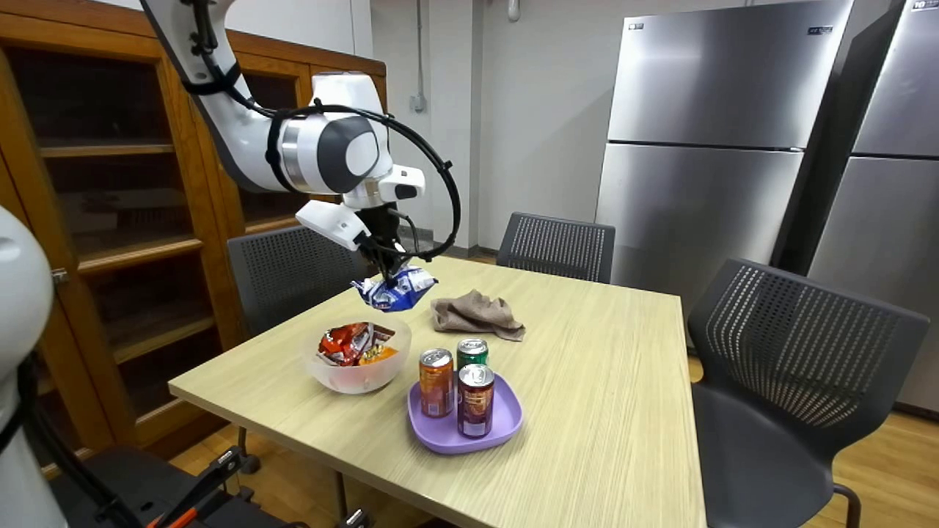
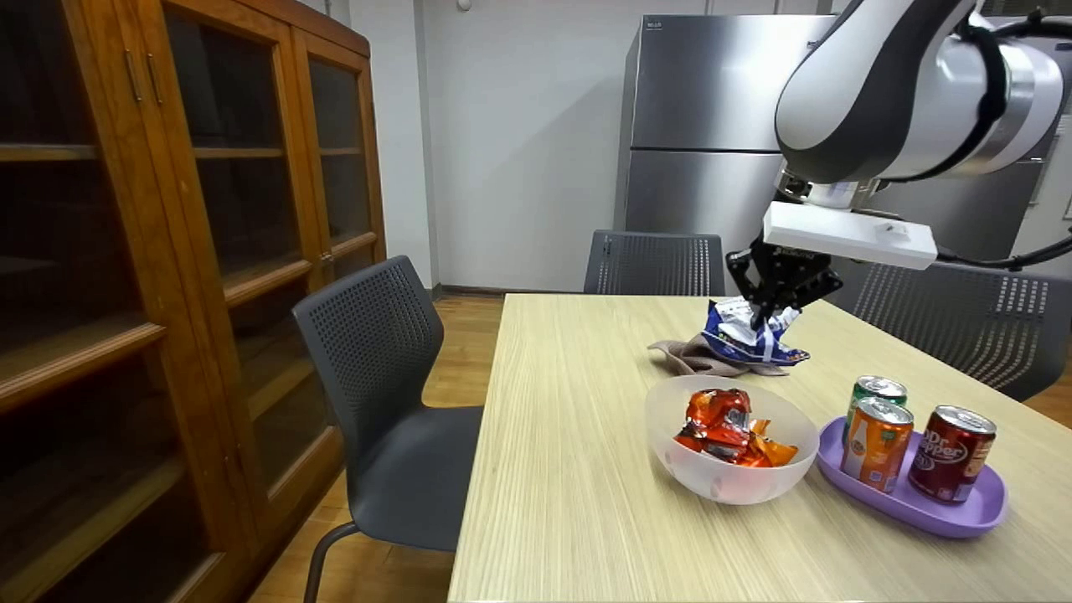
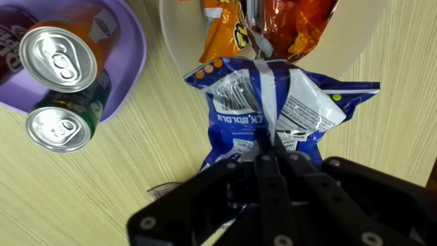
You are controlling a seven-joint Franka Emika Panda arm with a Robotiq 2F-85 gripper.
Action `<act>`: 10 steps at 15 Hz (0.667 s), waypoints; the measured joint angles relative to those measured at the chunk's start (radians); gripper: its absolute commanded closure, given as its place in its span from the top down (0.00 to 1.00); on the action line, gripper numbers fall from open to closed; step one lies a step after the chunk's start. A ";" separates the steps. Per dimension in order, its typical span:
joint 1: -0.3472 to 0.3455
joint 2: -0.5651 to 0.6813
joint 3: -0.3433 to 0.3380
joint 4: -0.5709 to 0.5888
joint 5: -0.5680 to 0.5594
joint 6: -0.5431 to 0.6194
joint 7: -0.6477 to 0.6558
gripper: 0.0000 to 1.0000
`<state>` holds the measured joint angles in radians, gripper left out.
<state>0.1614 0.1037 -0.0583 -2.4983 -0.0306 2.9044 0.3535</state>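
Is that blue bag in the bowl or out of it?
Out: the gripper holds the blue bag in the air, and both exterior views show it clear of the bowl.

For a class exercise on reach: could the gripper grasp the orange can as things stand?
Probably not yet: the gripper is shut on the blue bag and would need to release it first. The orange can has its top uncovered, though the green can and dark red can stand close by.

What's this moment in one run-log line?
pincer: shut on blue bag, above table | bowl: packets inside | purple tray: three cans
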 measured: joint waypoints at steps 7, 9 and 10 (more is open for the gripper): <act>0.008 0.026 0.023 0.003 -0.043 -0.039 0.065 0.00; 0.010 0.042 0.023 0.010 -0.057 -0.060 0.080 0.00; 0.011 0.051 0.023 0.016 -0.058 -0.069 0.081 0.00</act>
<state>0.1725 0.1543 -0.0349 -2.4827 -0.0883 2.8352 0.4345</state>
